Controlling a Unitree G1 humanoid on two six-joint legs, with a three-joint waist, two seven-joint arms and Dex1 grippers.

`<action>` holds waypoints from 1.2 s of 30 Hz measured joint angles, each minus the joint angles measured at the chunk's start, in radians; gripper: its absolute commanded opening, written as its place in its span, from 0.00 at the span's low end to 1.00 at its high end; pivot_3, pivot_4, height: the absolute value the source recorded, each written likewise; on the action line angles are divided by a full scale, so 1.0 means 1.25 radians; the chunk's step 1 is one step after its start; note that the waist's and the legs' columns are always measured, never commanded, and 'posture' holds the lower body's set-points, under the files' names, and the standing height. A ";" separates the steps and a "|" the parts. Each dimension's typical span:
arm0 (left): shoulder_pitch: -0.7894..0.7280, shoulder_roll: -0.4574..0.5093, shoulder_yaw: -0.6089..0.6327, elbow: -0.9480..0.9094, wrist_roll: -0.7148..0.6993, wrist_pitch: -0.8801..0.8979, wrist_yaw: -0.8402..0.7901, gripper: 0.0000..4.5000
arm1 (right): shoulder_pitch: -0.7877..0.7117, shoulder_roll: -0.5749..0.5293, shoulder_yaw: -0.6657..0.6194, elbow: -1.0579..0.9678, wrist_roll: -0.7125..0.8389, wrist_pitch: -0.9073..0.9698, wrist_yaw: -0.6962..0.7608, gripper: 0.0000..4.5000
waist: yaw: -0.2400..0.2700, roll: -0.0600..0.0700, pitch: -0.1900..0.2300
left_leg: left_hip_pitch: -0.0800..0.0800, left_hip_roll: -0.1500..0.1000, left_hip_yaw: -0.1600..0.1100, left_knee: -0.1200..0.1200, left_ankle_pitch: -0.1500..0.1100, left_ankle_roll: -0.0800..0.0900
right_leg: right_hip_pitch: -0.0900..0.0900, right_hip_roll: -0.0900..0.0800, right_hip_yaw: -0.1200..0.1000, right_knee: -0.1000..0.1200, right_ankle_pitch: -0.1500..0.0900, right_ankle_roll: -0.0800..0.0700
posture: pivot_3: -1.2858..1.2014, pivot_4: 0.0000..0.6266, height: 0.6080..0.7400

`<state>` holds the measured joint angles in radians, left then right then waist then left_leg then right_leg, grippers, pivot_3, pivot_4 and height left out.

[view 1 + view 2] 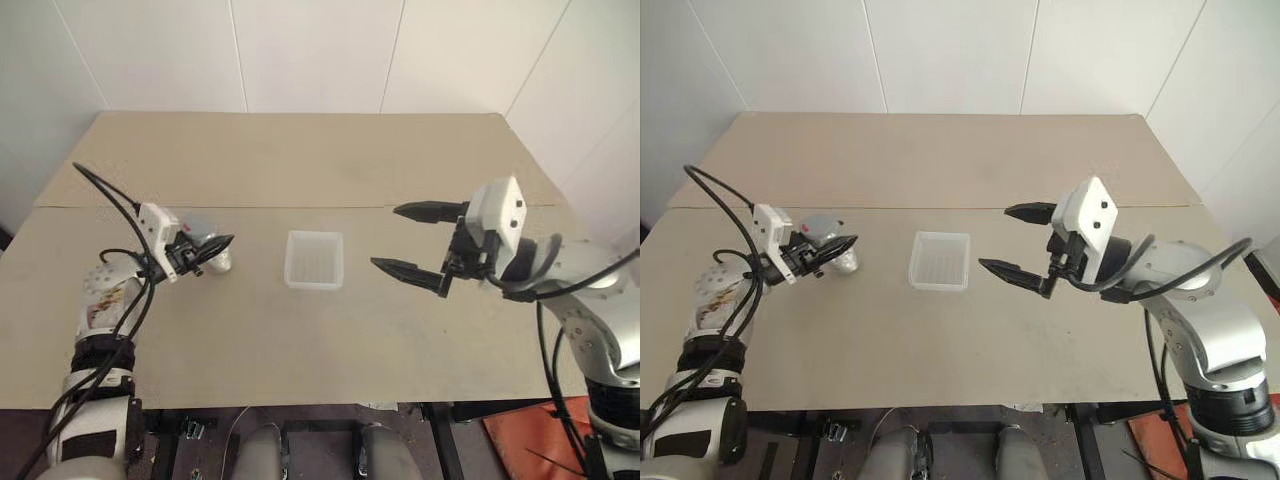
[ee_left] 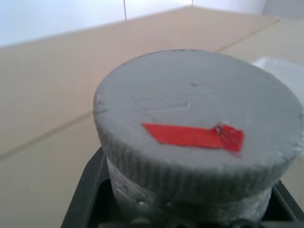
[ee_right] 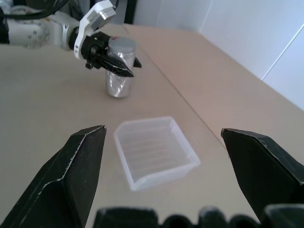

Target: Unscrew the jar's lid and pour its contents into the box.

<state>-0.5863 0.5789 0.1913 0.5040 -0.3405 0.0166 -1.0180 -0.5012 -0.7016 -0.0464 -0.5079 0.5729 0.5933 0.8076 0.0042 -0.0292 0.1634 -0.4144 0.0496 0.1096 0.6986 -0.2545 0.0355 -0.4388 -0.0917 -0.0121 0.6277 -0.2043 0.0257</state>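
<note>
At left, our left gripper (image 3: 116, 64) is clamped around the jar (image 3: 118, 78) standing on the table (image 1: 300, 160), its lid (image 2: 199, 118) not yet unscrewed. The box (image 1: 314, 260) waits empty at centre. At right, our right gripper (image 1: 420, 240) hangs spread wide, holding nothing. Unscrewing and pouring both remain, we judge.

Beige table (image 1: 300, 190) w/ matte top; a seam runs across it side to side. White panelled wall (image 1: 320, 50) behind and to either side. Orange-red object (image 1: 530, 440) on floor by table's near right corner, type unclear.
</note>
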 measured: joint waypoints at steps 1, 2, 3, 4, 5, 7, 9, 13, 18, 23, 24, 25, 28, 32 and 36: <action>-0.002 -0.001 -0.014 -0.067 -0.010 0.043 0.006 0.44 | -0.035 0.031 0.025 0.005 0.000 0.009 -0.012 1.00 | -0.003 0.000 0.000 | 0.000 0.000 0.000 0.000 0.000 0.000 | 0.000 0.000 0.000 0.001 0.000 0.000 | 0.52 0.24 1.00; -0.012 -0.005 -0.029 -0.130 -0.020 0.081 0.008 0.44 | -0.061 0.055 0.050 0.007 0.002 0.017 -0.020 1.00 | -0.004 0.000 0.000 | 0.000 0.000 0.000 0.000 0.000 0.000 | 0.000 0.000 0.000 0.001 0.000 0.000 | 0.52 0.24 1.00; -0.018 -0.005 -0.036 -0.170 -0.031 0.111 0.010 0.44 | -0.082 0.072 0.069 0.014 0.002 0.024 -0.022 1.00 | -0.004 0.000 0.000 | 0.000 0.000 0.000 0.000 0.000 0.000 | 0.000 0.000 0.000 0.001 0.000 0.000 | 0.52 0.24 1.00; -0.023 0.000 -0.044 -0.212 -0.045 0.153 0.007 0.44 | -0.118 0.104 0.096 0.037 -0.001 0.036 -0.030 1.00 | -0.006 0.000 0.000 | 0.000 0.000 0.000 0.000 0.000 0.000 | 0.000 0.000 0.000 0.001 0.000 0.000 | 0.52 0.24 1.00; -0.030 0.001 -0.056 -0.239 -0.051 0.179 -0.001 0.44 | -0.143 0.126 0.115 0.056 -0.002 0.043 -0.037 1.00 | -0.008 0.000 0.000 | 0.000 0.000 0.000 0.000 0.000 0.000 | 0.000 0.000 0.000 0.001 0.000 0.000 | 0.52 0.24 1.00; -0.041 0.003 -0.086 -0.285 -0.083 0.236 -0.039 0.44 | -0.211 0.177 0.158 0.110 -0.010 0.065 -0.047 1.00 | -0.012 0.000 0.000 | 0.000 0.000 0.000 0.000 0.000 0.000 | 0.000 0.000 0.000 0.001 0.000 0.000 | 0.52 0.24 1.00; -0.060 0.001 -0.115 -0.308 -0.108 0.278 -0.068 0.44 | -0.257 0.212 0.184 0.143 -0.017 0.076 -0.053 1.00 | -0.013 0.000 0.000 | 0.000 0.000 0.000 0.000 0.000 0.000 | 0.000 0.001 0.000 0.001 0.000 0.000 | 0.52 0.24 1.00; -0.099 0.007 -0.163 -0.312 -0.107 0.306 -0.130 0.44 | -0.325 0.272 0.203 0.216 -0.034 0.094 -0.066 1.00 | -0.012 0.000 0.000 | 0.000 0.000 0.000 0.000 0.000 0.000 | 0.000 0.000 0.000 0.001 0.000 0.000 | 0.52 0.24 1.00; -0.140 0.008 -0.185 -0.293 -0.106 0.282 -0.211 0.44 | -0.346 0.296 0.216 0.265 -0.050 0.113 -0.072 1.00 | -0.013 0.000 0.000 | -0.001 0.000 0.000 -0.001 0.000 0.000 | 0.000 0.001 0.000 0.001 0.000 0.000 | 0.52 0.24 1.00; -0.155 0.004 -0.185 -0.267 -0.106 0.250 -0.250 0.44 | -0.372 0.310 0.220 0.296 -0.063 0.130 -0.069 1.00 | -0.015 0.000 0.000 | -0.001 0.000 0.000 -0.001 0.000 0.000 | -0.001 0.001 0.000 0.002 0.000 0.000 | 0.52 0.24 1.00; -0.155 0.004 -0.185 -0.263 -0.106 0.248 -0.258 0.44 | -0.375 0.317 0.219 0.301 -0.063 0.130 -0.069 0.96 | -0.016 0.000 0.000 | -0.001 0.000 0.000 -0.001 0.000 0.000 | -0.001 0.001 0.000 0.002 0.000 0.000 | 0.52 0.24 1.00; -0.156 0.004 -0.186 -0.261 -0.106 0.246 -0.266 0.44 | -0.377 0.322 0.218 0.306 -0.063 0.130 -0.067 0.92 | -0.015 0.000 0.000 | -0.001 0.000 0.000 -0.001 0.000 0.000 | -0.001 0.001 0.000 0.002 0.000 0.000 | 0.52 0.24 1.00; -0.161 0.006 -0.185 -0.246 -0.106 0.243 -0.274 0.44 | -0.377 0.332 0.218 0.311 -0.059 0.131 -0.054 0.72 | -0.015 0.000 0.000 | -0.001 0.000 0.000 -0.001 0.000 0.000 | -0.001 0.001 0.000 0.002 0.000 0.000 | 0.52 0.24 1.00; -0.168 0.007 -0.185 -0.233 -0.106 0.232 -0.289 0.44 | -0.377 0.333 0.216 0.311 -0.047 0.131 -0.046 0.61 | -0.014 0.000 0.000 | -0.001 0.000 0.000 -0.001 0.000 0.000 | -0.001 0.001 -0.001 0.002 0.000 0.000 | 0.52 0.24 1.00; -0.181 0.007 -0.185 -0.223 -0.106 0.234 -0.305 0.44 | -0.377 0.332 0.210 0.311 -0.038 0.129 -0.037 0.61 | -0.014 0.000 0.000 | -0.002 0.000 0.000 -0.001 0.000 0.000 | -0.001 0.001 0.000 0.002 0.000 0.000 | 0.52 0.24 1.00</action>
<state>-0.8124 0.5876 -0.0396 0.2258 -0.4729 0.3092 -1.3995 -0.9719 -0.2868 0.2163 -0.1195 0.5251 0.7548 0.7618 -0.0129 -0.0288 0.1634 -0.4163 0.0493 0.1093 0.6968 -0.2544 0.0357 -0.4399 -0.0909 -0.0127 0.6300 -0.2041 0.0261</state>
